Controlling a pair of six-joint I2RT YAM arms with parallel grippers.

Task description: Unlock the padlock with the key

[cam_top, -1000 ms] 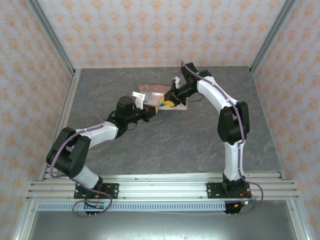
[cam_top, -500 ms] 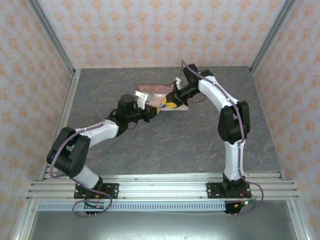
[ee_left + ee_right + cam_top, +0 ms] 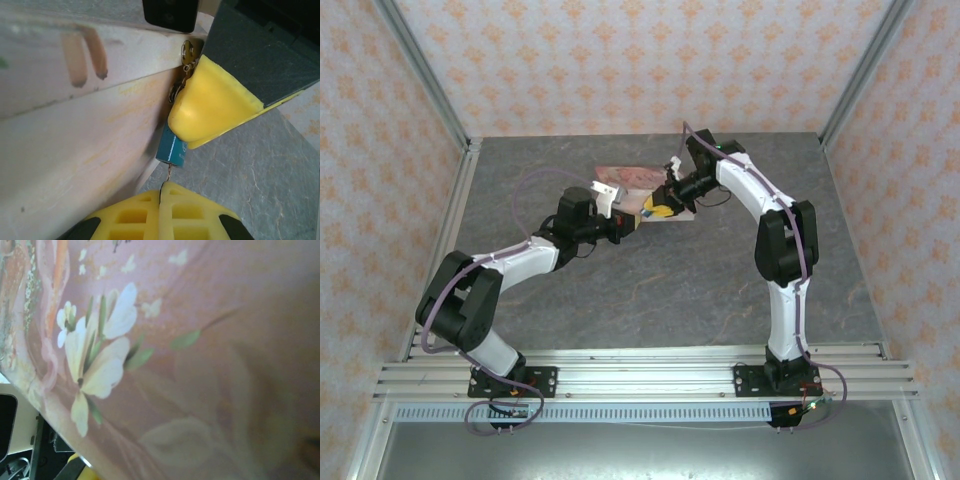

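Left gripper [image 3: 161, 197], bottom centre, pinched tight on the key [image 3: 168, 176], its tip at the teal padlock [image 3: 171, 147] mid-frame. Right gripper [image 3: 660, 207] clamps the padlock's top, its yellow finger [image 3: 215, 100] covering it. Pink box [image 3: 75, 150] crowds the left, just beside the padlock.

Two arms: left arm [image 3: 510, 262], right arm [image 3: 760, 200]. Two hands, one per arm: left hand [image 3: 632, 222], right hand [image 3: 660, 207]. One table [image 3: 670, 290] beneath. One pink box [image 3: 623, 178] with painted flowers. One small teal padlock [image 3: 171, 148]. One thin metal key [image 3: 168, 176]. Two purple cables [image 3: 532, 181], one along each arm. Three yellow finger pads [image 3: 140, 220] in the left wrist view: two below, one above.
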